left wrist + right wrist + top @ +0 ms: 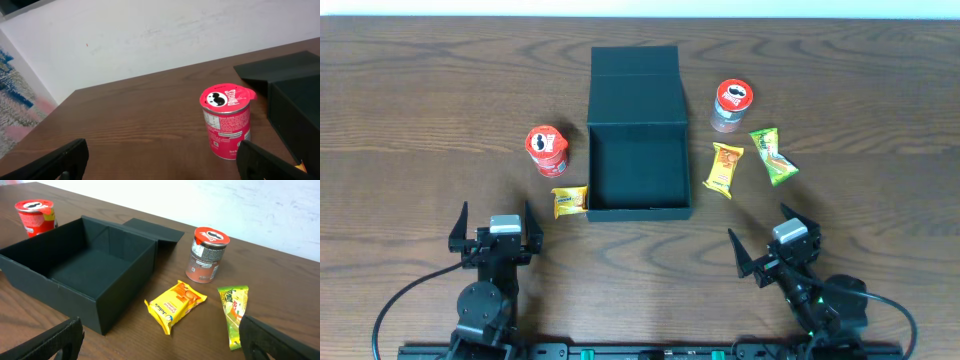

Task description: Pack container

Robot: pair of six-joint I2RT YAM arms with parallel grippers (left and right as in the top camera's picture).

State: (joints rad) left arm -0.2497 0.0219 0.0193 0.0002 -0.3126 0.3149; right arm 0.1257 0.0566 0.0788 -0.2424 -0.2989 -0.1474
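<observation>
The container [638, 170] is a dark box in the middle of the table, empty, with its flap lid [634, 70] folded back. A red snack can [547, 150] and a yellow packet [570, 201] lie left of it. To its right are a second can [731, 105], another yellow packet [724, 169] and a green packet [773, 155]. My left gripper [495, 222] is open near the front edge, short of the left can [226, 120]. My right gripper [768, 238] is open too, short of the yellow packet [175, 304] and green packet [235, 312]. Neither holds anything.
Both arms' bases and cables sit along the table's front edge [640, 345]. A white wall [150, 35] runs behind the far edge of the table. Bare wood lies between the grippers and the container's front wall [55, 292].
</observation>
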